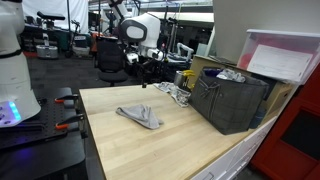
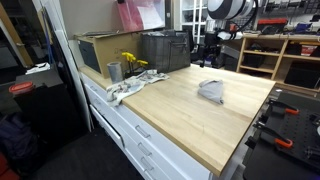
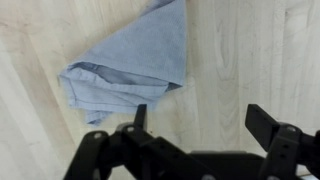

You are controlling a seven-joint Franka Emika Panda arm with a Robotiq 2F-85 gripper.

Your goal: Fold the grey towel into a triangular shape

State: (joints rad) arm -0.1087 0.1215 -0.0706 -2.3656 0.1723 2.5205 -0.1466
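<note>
The grey towel [image 1: 140, 116] lies folded in a rough triangle on the wooden table [image 1: 180, 140]; it shows in both exterior views [image 2: 211, 91]. In the wrist view the towel [image 3: 135, 62] sits just ahead and left of the fingers, its point toward the top. My gripper [image 3: 200, 120] is open and empty, raised above the table beside the towel, not touching it. In both exterior views the gripper [image 1: 146, 68] [image 2: 210, 50] hangs above the table.
A dark grey crate [image 1: 235, 100] stands on the table beside a cardboard box and a clear bin with a white lid [image 1: 285, 55]. A crumpled white cloth [image 2: 125, 90], a metal cup [image 2: 114, 71] and yellow items [image 2: 130, 62] lie near the crate. Red-handled clamps [image 1: 65, 100] grip the edge of the black platform beside the table.
</note>
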